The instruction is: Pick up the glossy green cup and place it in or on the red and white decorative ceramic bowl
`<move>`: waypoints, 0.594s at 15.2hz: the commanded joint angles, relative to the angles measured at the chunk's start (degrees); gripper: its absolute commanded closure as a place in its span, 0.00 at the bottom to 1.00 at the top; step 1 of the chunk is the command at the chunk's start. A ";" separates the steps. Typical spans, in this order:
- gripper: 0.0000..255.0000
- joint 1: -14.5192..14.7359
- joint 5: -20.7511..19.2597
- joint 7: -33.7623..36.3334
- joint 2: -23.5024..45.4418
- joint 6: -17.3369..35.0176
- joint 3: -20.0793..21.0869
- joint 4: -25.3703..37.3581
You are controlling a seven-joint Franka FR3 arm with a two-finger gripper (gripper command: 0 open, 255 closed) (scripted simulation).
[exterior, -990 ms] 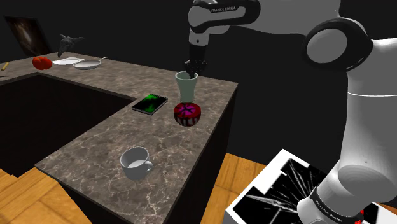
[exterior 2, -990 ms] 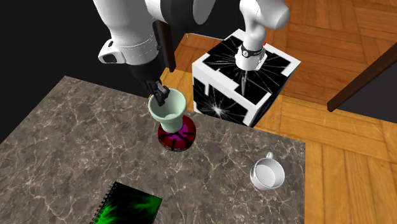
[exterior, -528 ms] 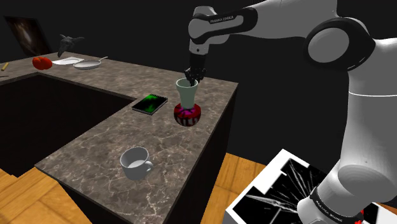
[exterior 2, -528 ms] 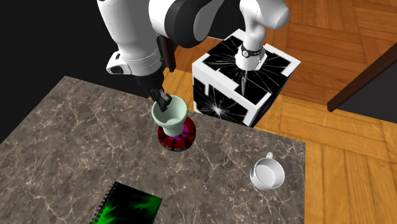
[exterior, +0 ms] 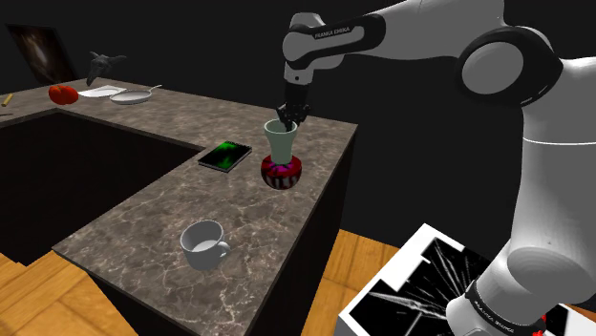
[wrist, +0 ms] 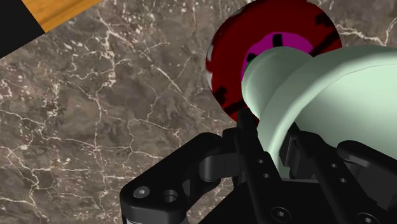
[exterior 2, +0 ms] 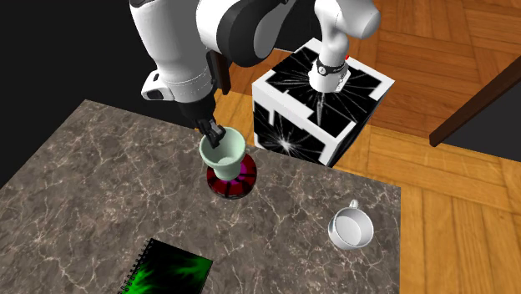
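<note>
**Shoulder view:** pale green cup [exterior: 281, 143], upright, its base at the mouth of the red bowl [exterior: 281, 173] on the marble counter [exterior: 143, 215]. The gripper [exterior: 288, 115] is at the cup's rim.

**Second exterior view:** cup directly over the bowl, apparently seated on it.

**Wrist view:** fingers [wrist: 249, 159] clamp the cup's wall, one inside and one outside.

**Status, as judged:** pick-up and carry are done. Release and withdrawal are outstanding.

Dim, flat, even light in all views.
</note>
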 commanded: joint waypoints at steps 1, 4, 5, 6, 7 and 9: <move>0.00 0.01 0.01 0.00 0.01 0.00 0.01 -0.02; 0.00 0.01 0.00 0.00 0.02 -0.01 0.01 0.00; 0.00 0.01 0.00 0.00 0.02 -0.01 0.01 0.00; 0.00 0.01 0.00 0.00 0.02 -0.01 0.01 0.00; 0.00 -0.08 0.00 0.02 -0.16 -1.84 -0.02 1.63; 0.00 -0.25 -0.02 0.09 -0.27 -5.62 -0.07 5.30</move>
